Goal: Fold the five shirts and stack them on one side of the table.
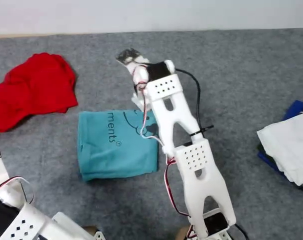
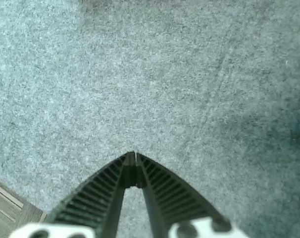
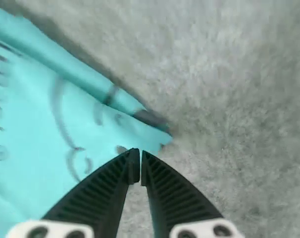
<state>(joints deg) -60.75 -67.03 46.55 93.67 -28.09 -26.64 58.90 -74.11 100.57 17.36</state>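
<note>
A folded teal shirt (image 1: pixel 116 145) with dark print lies flat near the table's middle. My right arm stretches from the front edge to the shirt's far right corner, and my right gripper (image 3: pixel 139 151) is shut with its tips just above that corner of the teal shirt (image 3: pixel 36 139), holding nothing. A crumpled red shirt (image 1: pixel 34 87) lies at the far left. A white shirt (image 1: pixel 291 142) sits on a blue shirt (image 1: pixel 296 109) at the right edge. My left gripper (image 2: pixel 135 156) is shut over bare grey carpet near the front left.
Grey carpet (image 1: pixel 241 75) covers the table. The left arm's forearm (image 1: pixel 16 220) sits at the front left corner. In the left wrist view the table's edge and wooden floor (image 2: pixel 6 203) show close by. Open carpet lies between the teal shirt and the white pile.
</note>
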